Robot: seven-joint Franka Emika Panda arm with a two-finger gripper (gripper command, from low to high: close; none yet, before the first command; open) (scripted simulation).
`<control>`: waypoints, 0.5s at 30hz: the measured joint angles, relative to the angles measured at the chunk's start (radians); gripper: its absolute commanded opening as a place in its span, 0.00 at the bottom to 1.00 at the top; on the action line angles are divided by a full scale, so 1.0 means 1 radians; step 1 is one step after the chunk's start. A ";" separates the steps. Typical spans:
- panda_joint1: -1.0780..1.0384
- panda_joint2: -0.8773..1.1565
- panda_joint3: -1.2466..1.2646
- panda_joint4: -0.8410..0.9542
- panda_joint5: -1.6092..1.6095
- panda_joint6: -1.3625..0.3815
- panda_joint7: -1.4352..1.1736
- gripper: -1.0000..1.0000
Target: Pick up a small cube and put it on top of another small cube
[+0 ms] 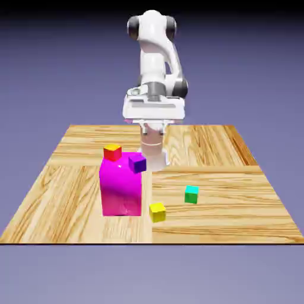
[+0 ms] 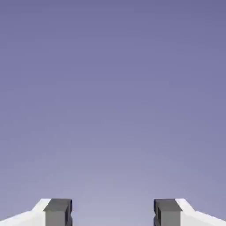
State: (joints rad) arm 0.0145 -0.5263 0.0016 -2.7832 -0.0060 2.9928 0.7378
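Two small cubes lie on the wooden table [image 1: 237, 202]: a yellow cube [image 1: 157, 212] near the front and a teal cube [image 1: 191, 194] to its right in the exterior view. A red cube [image 1: 112, 152] and a purple cube [image 1: 137, 162] sit at the top of a tall magenta block [image 1: 121, 190]. My gripper [image 2: 112, 212] is open with nothing between its grey fingertips [image 2: 58, 212]; the hand view shows only the plain backdrop. In the exterior view the white hand [image 1: 153, 109] hangs high above the table's far side, well above and behind all the cubes.
The magenta block stands left of the table's middle in the exterior view, between the arm's base [image 1: 153, 151] and the front edge. The yellow cube lies close to its lower right corner.
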 measured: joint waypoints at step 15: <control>0.032 0.544 0.020 0.333 -0.075 -0.550 -0.039 0.50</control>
State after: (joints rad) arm 0.0467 0.0173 0.0214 -2.4498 -0.0810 2.4425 0.6984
